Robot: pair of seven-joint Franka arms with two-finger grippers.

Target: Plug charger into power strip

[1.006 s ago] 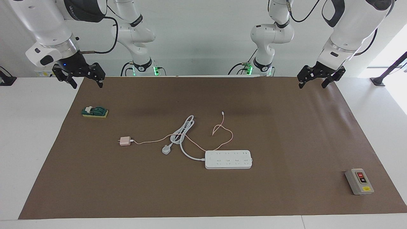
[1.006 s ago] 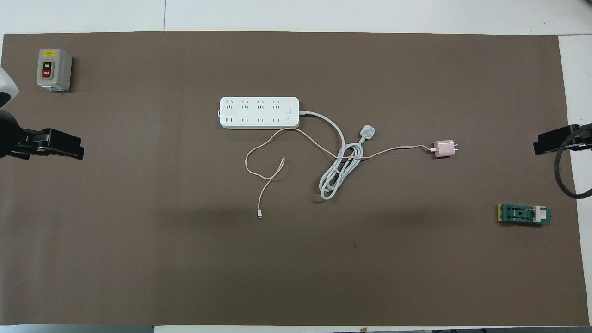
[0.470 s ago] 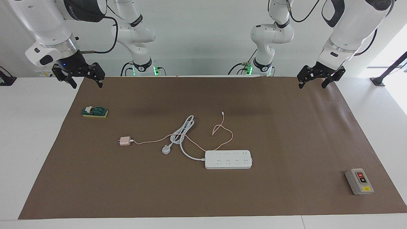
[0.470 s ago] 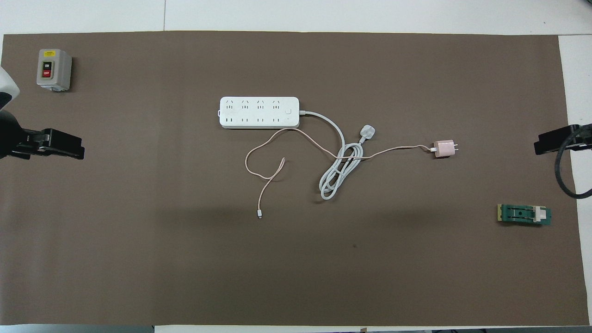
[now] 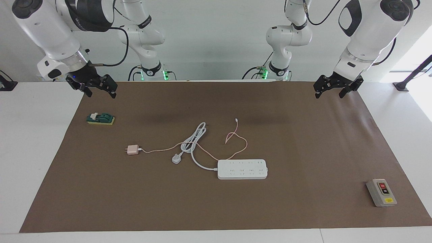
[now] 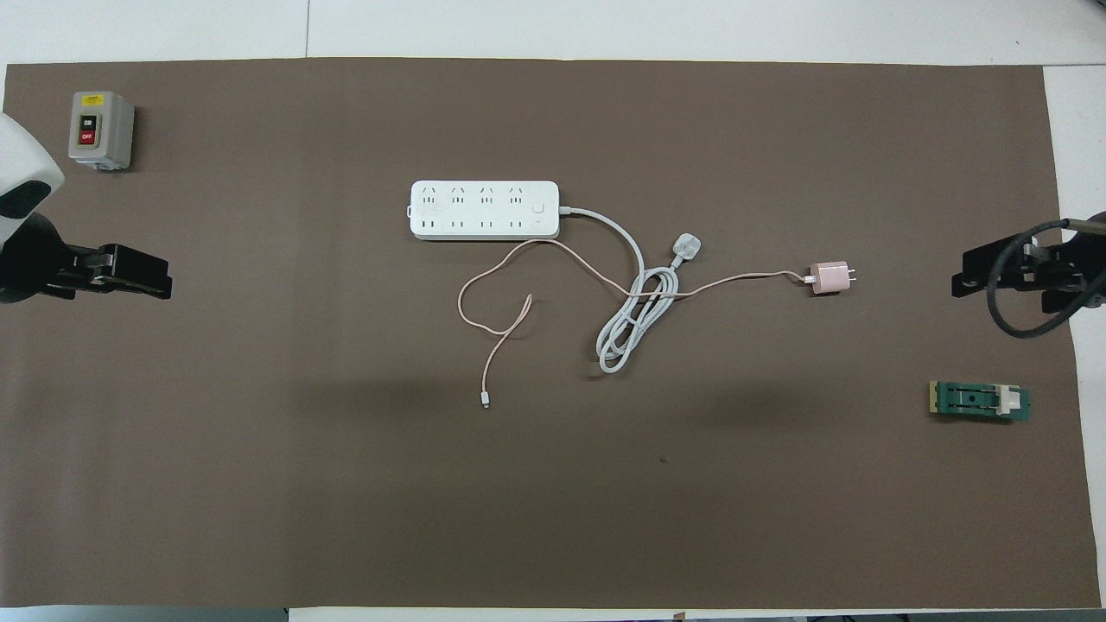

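The pale pink charger (image 5: 132, 149) (image 6: 830, 277) lies on the brown mat, toward the right arm's end. Its thin pink cable (image 5: 240, 148) (image 6: 484, 285) loops past the white power strip (image 5: 242, 169) (image 6: 484, 210), which lies flat mid-mat, farther from the robots than the charger. My right gripper (image 5: 101, 93) (image 6: 972, 276) hangs open and empty over the mat's edge at its own end, apart from the charger. Over the mat's other end my left gripper (image 5: 329, 94) (image 6: 147, 278) hangs open with nothing in it.
The strip's thick white cord is coiled between strip and charger and ends in a white three-pin plug (image 5: 176, 158) (image 6: 686, 248). A grey button box (image 5: 381, 192) (image 6: 101, 130) stands at the left arm's end. A green block (image 5: 101, 118) (image 6: 979, 402) lies at the right arm's end.
The right gripper has drifted slightly inward over the mat. Charger, cable and power strip have not moved.
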